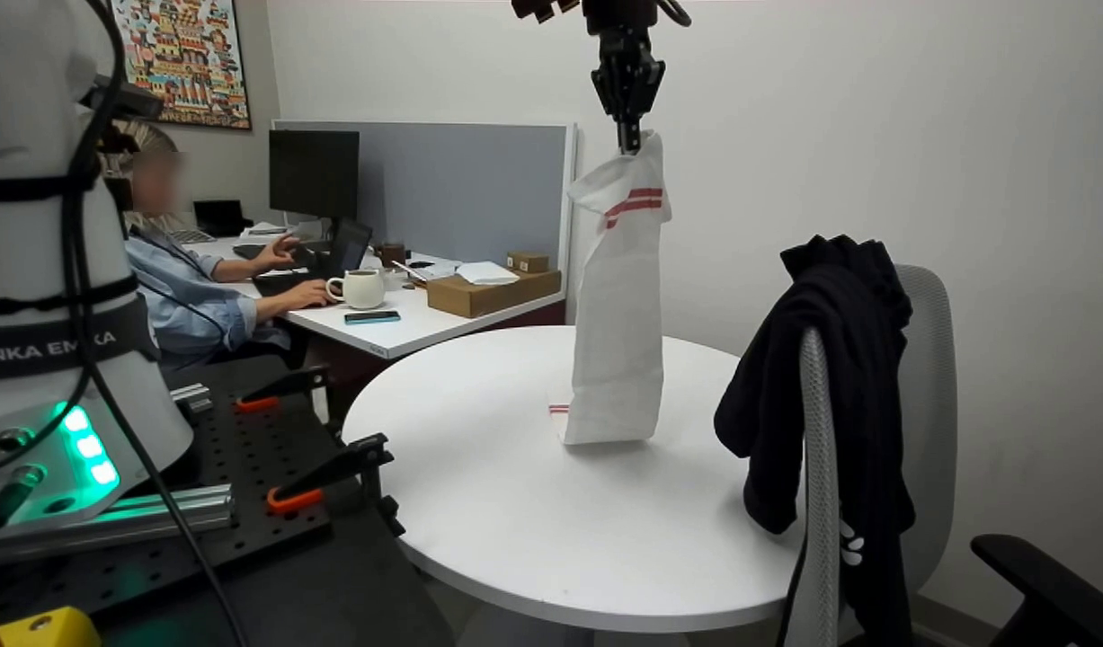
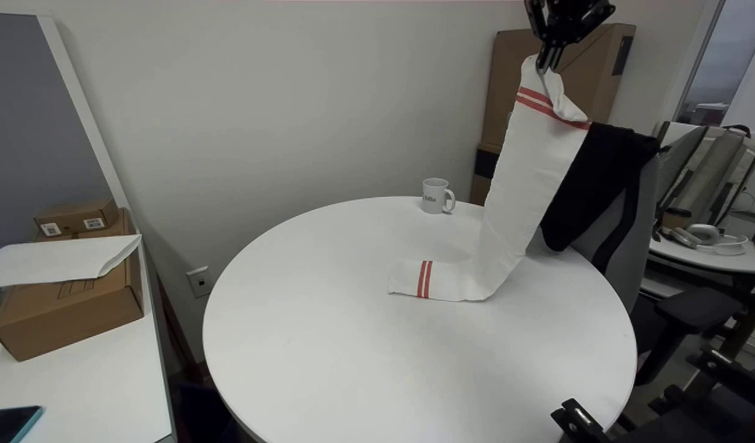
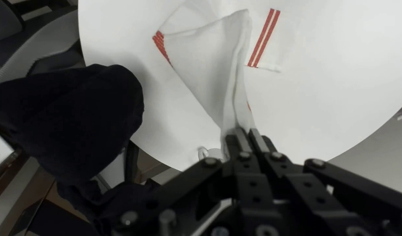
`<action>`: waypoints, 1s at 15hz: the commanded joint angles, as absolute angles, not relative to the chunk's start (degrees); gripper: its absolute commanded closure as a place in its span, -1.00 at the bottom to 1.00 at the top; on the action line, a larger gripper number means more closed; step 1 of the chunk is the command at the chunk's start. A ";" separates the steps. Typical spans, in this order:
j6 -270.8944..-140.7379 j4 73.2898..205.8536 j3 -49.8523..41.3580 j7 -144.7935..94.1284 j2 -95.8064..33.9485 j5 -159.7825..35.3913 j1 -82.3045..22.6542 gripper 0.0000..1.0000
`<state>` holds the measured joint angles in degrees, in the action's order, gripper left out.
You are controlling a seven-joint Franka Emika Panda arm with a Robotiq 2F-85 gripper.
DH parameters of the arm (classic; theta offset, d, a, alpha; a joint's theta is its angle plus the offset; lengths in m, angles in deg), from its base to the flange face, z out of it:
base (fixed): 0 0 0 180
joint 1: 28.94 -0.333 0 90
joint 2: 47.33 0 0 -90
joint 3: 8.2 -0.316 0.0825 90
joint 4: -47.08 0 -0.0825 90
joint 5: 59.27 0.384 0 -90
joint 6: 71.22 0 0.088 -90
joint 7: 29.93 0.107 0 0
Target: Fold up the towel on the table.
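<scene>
The round table [image 2: 352, 369] in front of me carries one striped end of the towel [image 2: 519, 184], lying flat; the rest slants up off it to the gripper [image 2: 548, 64], jaws pinched together on the upper end. I'd call this a fold in the making; next, that raised end needs carrying over the flat one, then lowering and letting go.

The round table [image 2: 365, 363] has a smooth white top. A white mug [image 2: 435, 197] with dark lettering stands upright on it, near the rim. Well apart from the mug, and nearer the middle of the top than the mug is, one end of the white towel [image 2: 523, 184] lies flat, crossed by two red stripes. Past them the cloth curves up off the surface.
</scene>
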<state>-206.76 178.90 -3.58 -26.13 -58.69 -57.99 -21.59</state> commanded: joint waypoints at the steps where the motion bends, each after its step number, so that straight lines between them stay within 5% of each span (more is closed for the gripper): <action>1: -204.46 172.23 -4.96 -24.08 -54.64 -57.48 -23.70 0.98; 15: -205.80 166.05 -9.64 -15.18 -47.04 -60.87 -28.20 0.98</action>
